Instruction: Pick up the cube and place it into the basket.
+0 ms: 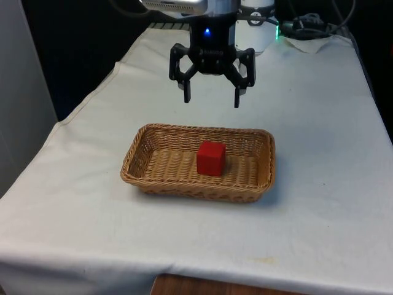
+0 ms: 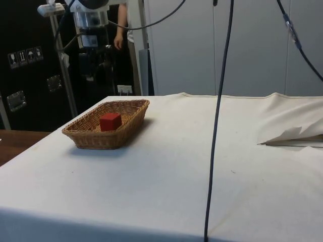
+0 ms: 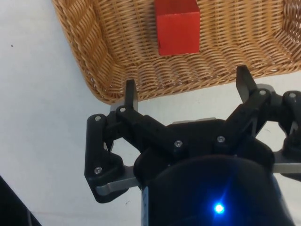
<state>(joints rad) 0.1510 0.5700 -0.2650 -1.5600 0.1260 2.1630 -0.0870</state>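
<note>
no legible text, labels or numbers

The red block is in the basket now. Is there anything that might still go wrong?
Not much, I think. The red cube sits inside the wicker basket, and the open gripper hangs above it, empty. Two small risks:
1. If the gripper drops straight down again, a finger might catch the basket's rim, because the wrist view shows it right over the edge.
2. The basket looks light, so a bump may slide it along the white cloth.
</note>
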